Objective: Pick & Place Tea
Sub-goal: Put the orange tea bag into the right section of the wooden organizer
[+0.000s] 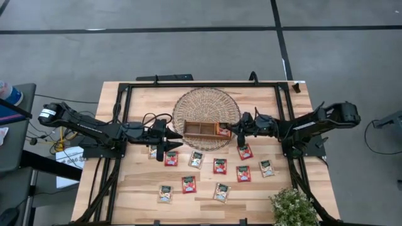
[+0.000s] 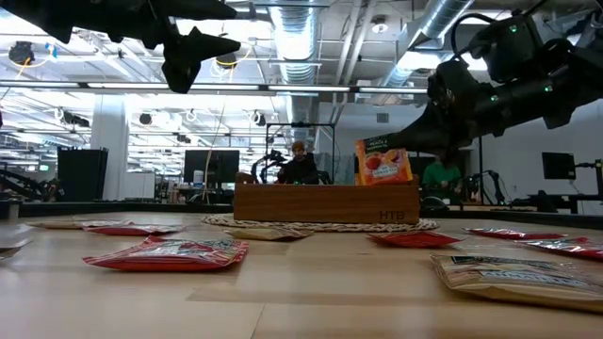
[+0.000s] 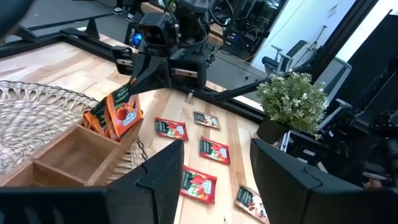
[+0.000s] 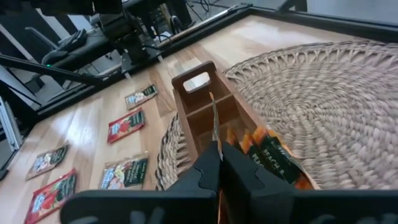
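Note:
A brown wooden tray (image 1: 198,129) lies on a round wicker basket (image 1: 207,103). My right gripper (image 1: 231,130) is over the tray's right end compartment, shut on an orange tea sachet (image 2: 382,163). Other orange sachets (image 4: 273,155) stand in that compartment. Several red and pale sachets lie flat on the table in front of the basket, among them a red one (image 1: 219,166) and a pale one (image 1: 196,159). My left gripper (image 1: 171,142) hovers open above the table, left of the tray and over the leftmost sachets; it holds nothing. My right gripper pinches the orange sachet between its two fingers at the upper edge (image 3: 122,93). The fingers (image 2: 424,137) slant down from the table's right. The sachet stands nearly upright below them, edge-on in the right wrist view (image 4: 214,121). Its lower end is at the tray's right end compartment (image 2: 396,202).
A small potted plant (image 1: 292,207) stands at the table's near right corner. The black frame rails (image 1: 201,83) run around the table. Bare wood lies between the scattered sachets and the near edge. People sit in the room beyond the table.

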### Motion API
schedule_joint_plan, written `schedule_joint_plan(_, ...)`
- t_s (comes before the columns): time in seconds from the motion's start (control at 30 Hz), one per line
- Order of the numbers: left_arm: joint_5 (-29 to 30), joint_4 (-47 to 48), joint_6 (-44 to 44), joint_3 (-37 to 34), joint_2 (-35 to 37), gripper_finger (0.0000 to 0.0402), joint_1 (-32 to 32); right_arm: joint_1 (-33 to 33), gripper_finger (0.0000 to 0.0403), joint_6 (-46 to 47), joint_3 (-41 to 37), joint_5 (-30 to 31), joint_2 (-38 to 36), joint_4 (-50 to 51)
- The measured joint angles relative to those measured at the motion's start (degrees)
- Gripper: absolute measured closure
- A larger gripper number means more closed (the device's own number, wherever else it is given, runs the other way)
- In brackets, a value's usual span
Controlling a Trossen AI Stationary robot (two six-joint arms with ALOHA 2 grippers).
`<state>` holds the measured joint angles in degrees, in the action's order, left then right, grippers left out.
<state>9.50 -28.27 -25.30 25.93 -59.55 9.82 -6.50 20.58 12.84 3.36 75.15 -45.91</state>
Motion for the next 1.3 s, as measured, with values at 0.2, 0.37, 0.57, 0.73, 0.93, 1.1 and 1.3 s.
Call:
schedule_joint_plan(0.2, 0.02, 0.00, -0.41, 0.00, 0.00, 0.0224, 0.02, -2.77, 0.0403, -1.64, -0.02, -0.43, -0.17, -0.02)
schedule_joint_plan(0.37, -0.15, 0.00, -1.13, 0.00, 0.00, 0.0224, 0.00, -3.46, 0.0403, -2.60, 0.00, -1.74, 0.31, -0.17)
schedule_joint_plan(0.57, -0.24, 0.00, -1.14, 0.00, -0.02, 0.0224, 0.02, -2.87, 0.0403, -2.99, 0.00, -1.99, 0.34, 0.02)
schedule_joint_plan(0.73, -0.24, -0.13, -1.18, 0.00, -0.02, 0.0224, 0.00, -1.95, 0.0403, -3.06, 0.00, -1.95, 0.33, 0.28)
schedule_joint_plan(0.93, -0.26, -0.17, -1.33, 0.00, -0.02, 0.0224, 0.00, -1.86, 0.0403, -4.09, 0.03, -1.99, 1.88, -0.35)
schedule_joint_plan(1.1, -0.65, -0.20, -1.52, 0.00, -0.02, 0.0224, 0.02, -1.86, 0.0403, -4.22, 0.03, -2.08, 4.66, -4.32)
schedule_joint_plan(1.3, -1.44, -0.20, -2.45, 0.02, -0.02, 0.0224, 0.02, -1.21, 0.0403, -4.08, 0.02, -2.19, 8.39, -7.88)
